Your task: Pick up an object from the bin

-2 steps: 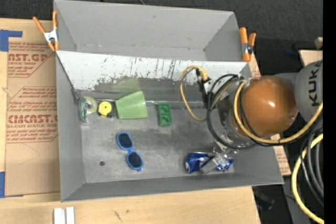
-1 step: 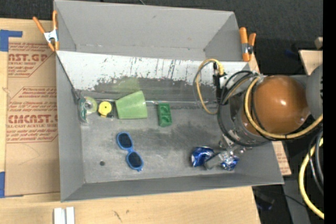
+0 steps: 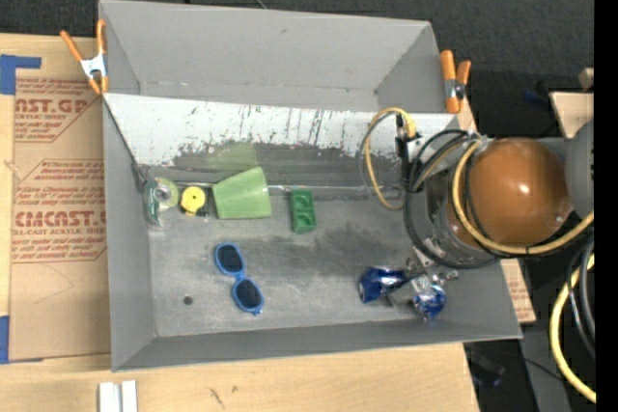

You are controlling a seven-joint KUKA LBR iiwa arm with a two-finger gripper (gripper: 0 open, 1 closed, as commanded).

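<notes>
My gripper [image 3: 426, 282] is low in the bin's front right corner, under the arm's orange dome. It sits right over a shiny blue crumpled thing [image 3: 380, 286]. That thing spreads to the gripper's left, and another blue piece [image 3: 432, 304] shows just in front of the gripper. Whether it is touched or held cannot be made out. A small dark green brick [image 3: 302, 210] lies further left, toward the middle of the bin.
A pair of blue toy sunglasses [image 3: 238, 278] lies at the front left. Along the back left sit a pale green wedge-shaped cup [image 3: 241, 195], a small yellow round piece [image 3: 193, 200] and a clear plastic thing [image 3: 157, 201]. The arm's cables loop at the right wall.
</notes>
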